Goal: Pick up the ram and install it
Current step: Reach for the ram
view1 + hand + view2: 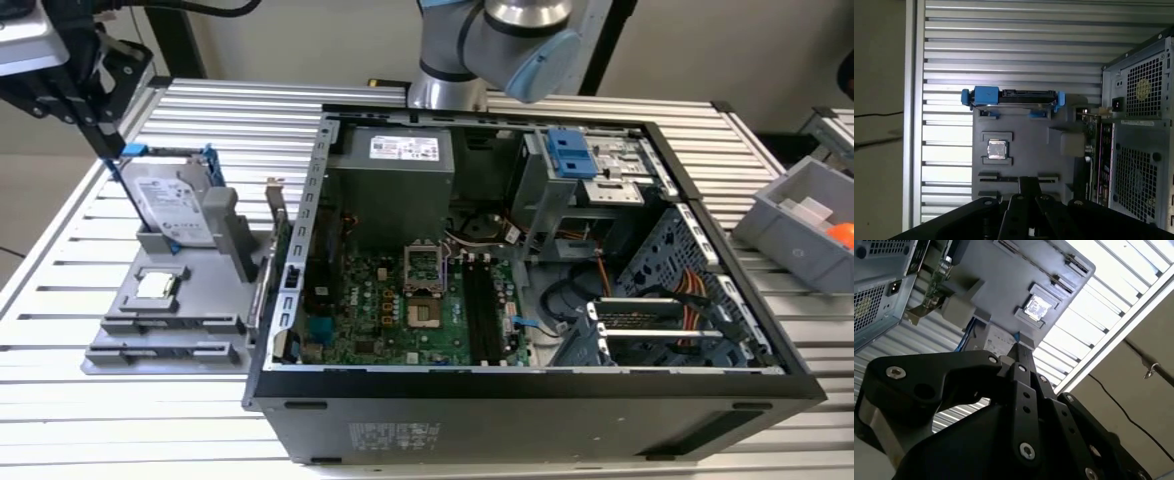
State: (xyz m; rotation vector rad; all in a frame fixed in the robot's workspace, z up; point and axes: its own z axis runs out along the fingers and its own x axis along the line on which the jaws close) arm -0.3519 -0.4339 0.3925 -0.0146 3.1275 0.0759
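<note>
One slatted aluminium table [80, 420] carried everything. Beige floor lay beyond its edge, with a black cable [1114, 400] trailing across it in the second wrist view. A grey bin [801, 225] with something orange inside sat at the exterior view's right. The open computer case [534, 405] lay on its side mid-table with the motherboard [387, 310] exposed and the black memory slots [483, 305] near its centre. The arm [514, 40] stood behind the case.

The grey parts tray [200, 300] sat just beside the case, on the exterior view's left. On it were a hard drive [174, 205] standing in a blue caddy at the far end, then a small square chip [156, 285], then two long slots toward the near end.

I had the gripper [114, 165] hanging above the tray, well apart from it. In both wrist views the fingertips looked pressed together, with no gap I could make out and nothing gripped.

I read the thin dark strip on edge in the tray slot next to the chip as the ram [1004, 178] (I couldn't resolve its colour or chips, so low confidence). In the first wrist view the fingertips lined up over that slot's middle.
</note>
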